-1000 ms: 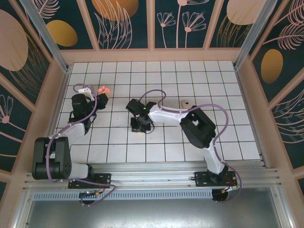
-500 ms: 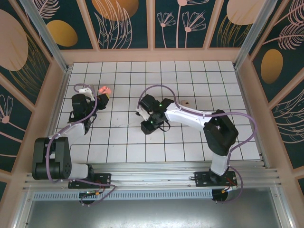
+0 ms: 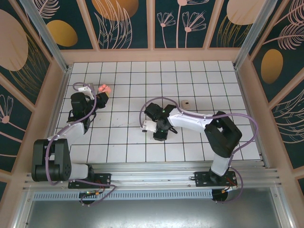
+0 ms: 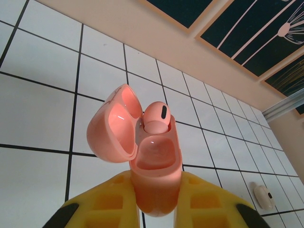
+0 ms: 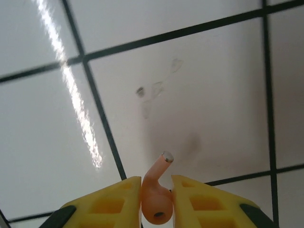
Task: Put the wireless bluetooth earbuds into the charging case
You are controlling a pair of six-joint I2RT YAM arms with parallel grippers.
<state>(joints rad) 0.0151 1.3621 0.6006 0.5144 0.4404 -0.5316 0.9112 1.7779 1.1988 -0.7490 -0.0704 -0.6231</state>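
Case (image 4: 156, 164) near left wall (image 3: 53, 109) | pinched earbud (image 5: 156, 199) over mid-table tiles (image 5: 213, 95)

Desk (image 3: 199, 142): white tiles, black grid lines, boxed in by peach-framed walls (image 3: 152, 28) with dark floral panels.

Left arm (image 3: 78, 118) is folded along the left side. Its tool (image 3: 101, 95) points toward the far wall, and the pink charging case (image 3: 104, 89) sits at its tip (lid detail too small to read).

Right arm (image 3: 190, 121) reaches across toward the centre. Its tool (image 3: 160, 134) hangs low over a tile, jaws not readable from this height.

One pale rounded object lies alone on the desk, just beyond the right forearm and well apart from the case.
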